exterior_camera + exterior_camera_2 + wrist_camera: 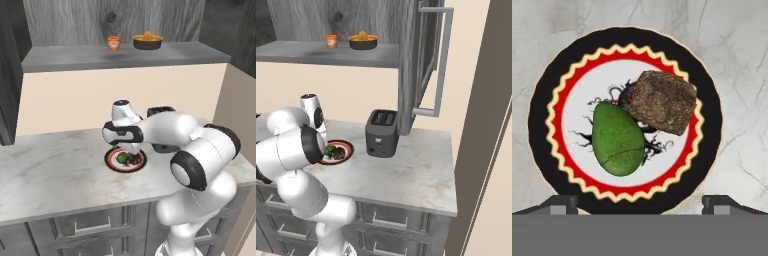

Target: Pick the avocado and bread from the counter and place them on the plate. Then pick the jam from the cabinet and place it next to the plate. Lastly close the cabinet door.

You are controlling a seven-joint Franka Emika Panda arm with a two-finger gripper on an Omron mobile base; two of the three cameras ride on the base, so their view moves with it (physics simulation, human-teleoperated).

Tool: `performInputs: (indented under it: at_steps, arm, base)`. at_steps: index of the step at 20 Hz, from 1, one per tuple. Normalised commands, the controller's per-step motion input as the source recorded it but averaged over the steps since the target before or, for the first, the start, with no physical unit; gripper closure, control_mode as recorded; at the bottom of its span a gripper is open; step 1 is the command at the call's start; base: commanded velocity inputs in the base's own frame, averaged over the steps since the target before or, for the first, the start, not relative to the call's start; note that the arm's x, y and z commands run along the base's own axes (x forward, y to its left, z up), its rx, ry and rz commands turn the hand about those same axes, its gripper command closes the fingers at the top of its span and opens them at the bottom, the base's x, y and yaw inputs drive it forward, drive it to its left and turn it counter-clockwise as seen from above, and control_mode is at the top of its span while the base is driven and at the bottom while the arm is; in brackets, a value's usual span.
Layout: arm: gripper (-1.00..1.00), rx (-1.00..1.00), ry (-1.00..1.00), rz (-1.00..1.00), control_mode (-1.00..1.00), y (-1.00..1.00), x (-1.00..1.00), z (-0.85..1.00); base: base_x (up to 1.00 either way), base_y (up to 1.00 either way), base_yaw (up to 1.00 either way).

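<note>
With avocado (618,139) and bread (662,101) resting side by side, touching, on the plate (542,120) on the tabletop (55,170), the fingers (562,202) stand apart above them, free to fetch the jam (114,43) from the cabinet (60,20) shelf.

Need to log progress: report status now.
Gripper open above plate. Avocado and bread on it. Jam on cabinet shelf, path clear.

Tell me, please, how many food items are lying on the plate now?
2: the avocado on the plate, left of centre in the hand view, and the bread beside it, touching it. Nothing else seems hidden there.
</note>
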Motion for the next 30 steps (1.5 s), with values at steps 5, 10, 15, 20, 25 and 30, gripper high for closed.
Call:
performInputs:
  at_steps: [5,10,15,20,25,30]
  arm:
    - [-1.00,-0.01,-0.05,0.00,-1.00,-0.06,-0.45,0.44]
    - [-1.00,-0.04,-0.15,0.03,-1.00,-0.19,-0.59,0.39]
    - [-1.00,-0.01,-0.10,0.05,-1.00,-0.23,-0.57,0.35]
    - [-1.00,0.00,-0.06,0.06,-1.00,-0.14,-0.44,0.43]
    - [-1.00,-0.03,-0.06,0.02,-1.00,-0.02,-0.27,0.58]
    - [-1.00,-0.05,-0.02,0.01,-1.00,-0.05,-0.17,0.59]
  base:
    - [0.00,0.00,0.00]
    - [0.00,0.00,0.00]
    - [0.00,0.00,0.00]
    - [0.00,0.00,0.00]
    - [0.00,0.00,0.00]
    - [0.00,0.00,0.00]
